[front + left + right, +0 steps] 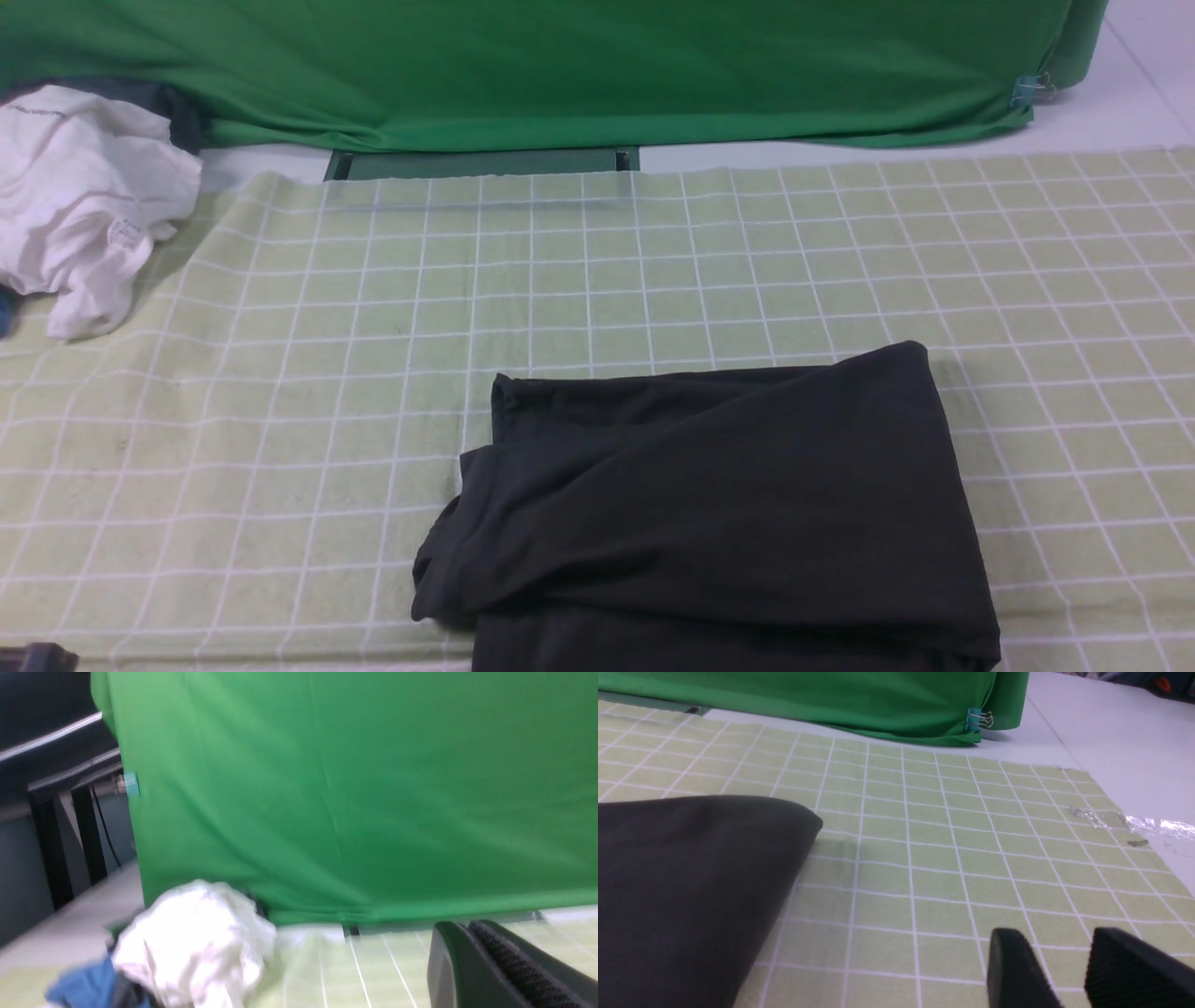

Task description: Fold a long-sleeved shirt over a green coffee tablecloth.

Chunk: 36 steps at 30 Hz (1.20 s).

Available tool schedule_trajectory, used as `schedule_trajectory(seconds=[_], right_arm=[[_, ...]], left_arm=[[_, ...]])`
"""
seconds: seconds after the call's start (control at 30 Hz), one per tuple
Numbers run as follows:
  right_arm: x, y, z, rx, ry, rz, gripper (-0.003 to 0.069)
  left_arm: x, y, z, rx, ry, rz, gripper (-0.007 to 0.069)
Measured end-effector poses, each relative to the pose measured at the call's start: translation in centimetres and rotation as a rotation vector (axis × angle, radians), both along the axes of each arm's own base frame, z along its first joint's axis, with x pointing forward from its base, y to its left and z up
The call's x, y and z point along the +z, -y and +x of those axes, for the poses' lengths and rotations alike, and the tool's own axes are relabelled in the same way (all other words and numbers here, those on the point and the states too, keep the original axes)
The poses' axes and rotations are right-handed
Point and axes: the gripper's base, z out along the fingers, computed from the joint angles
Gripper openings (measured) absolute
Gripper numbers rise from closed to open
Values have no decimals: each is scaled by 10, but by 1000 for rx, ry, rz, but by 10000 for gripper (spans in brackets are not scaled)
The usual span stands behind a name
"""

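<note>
Long-sleeved shirt (691, 891) beside right gripper (1069, 970)

one black shirt (728, 504), one checked tablecloth (280, 420), one white garment (79, 196)

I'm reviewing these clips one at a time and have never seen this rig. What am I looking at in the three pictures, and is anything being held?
This is a two-armed robot with a camera between its arms and one on each wrist. The front view looks forward over the table: a folded black long-sleeved shirt lies on the pale green checked tablecloth, with a crumpled white garment at the far left and a deep green cloth draped behind. Neither arm shows clearly there. The left wrist view shows the left gripper, jaws shut together on nothing, facing the white garment. The right wrist view shows the right gripper with a gap between its fingers, empty, well above the tablecloth beside the shirt. Nothing is held.
</note>
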Motion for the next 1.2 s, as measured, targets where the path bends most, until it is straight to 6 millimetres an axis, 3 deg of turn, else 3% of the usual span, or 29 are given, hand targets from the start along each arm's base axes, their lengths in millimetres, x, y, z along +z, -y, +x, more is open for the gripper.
schedule_trajectory(seconds=[0.4, 1.2], right_arm=[[0, 0, 0, 0, -1, 0, 237], [0, 0, 0, 0, -1, 0, 238]], left_arm=[[-29, 5, 0, -58, -301, -49, 13], [-30, 2, 0, -24, -311, -71, 13]])
